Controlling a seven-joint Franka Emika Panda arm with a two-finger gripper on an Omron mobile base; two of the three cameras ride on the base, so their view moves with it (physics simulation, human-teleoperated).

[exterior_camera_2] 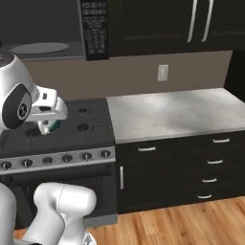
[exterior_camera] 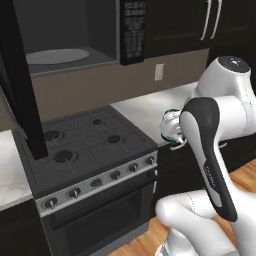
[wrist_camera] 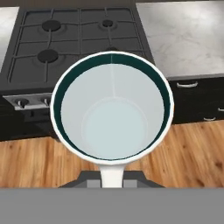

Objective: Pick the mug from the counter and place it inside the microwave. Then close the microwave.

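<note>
Left base view: my arm rises from 5 o'clock; the mug [exterior_camera: 171,126] shows just left of my dark forearm, lifted clear of the counter [exterior_camera: 145,112], in front of the stovetop's [exterior_camera: 82,142] right edge. The microwave [exterior_camera: 75,35] sits at 11 o'clock, its cavity exposed with the round grey turntable [exterior_camera: 56,56] visible; its open door [exterior_camera: 22,85] appears edge-on as a dark vertical slab at 9 o'clock. The keypad [exterior_camera: 133,27] lies at 12 o'clock.

Right base view: my gripper [exterior_camera_2: 48,125] hangs at 9 o'clock, over the stovetop's left side, with a patch of teal from the mug [exterior_camera_2: 53,125] showing beneath the white hand. The counter [exterior_camera_2: 177,112] extends toward 3 o'clock, above black drawers [exterior_camera_2: 210,162]. A wall outlet [exterior_camera_2: 163,72] is at 1 o'clock.

Hand view: the mug [wrist_camera: 113,118] faces the camera mouth-on, teal rim and pale interior, its handle at 6 o'clock between my fingers; my jaws are clenched on the mug by that handle. Stove burners lie at 11 o'clock, wooden floor [wrist_camera: 192,153] at 4 o'clock
</note>
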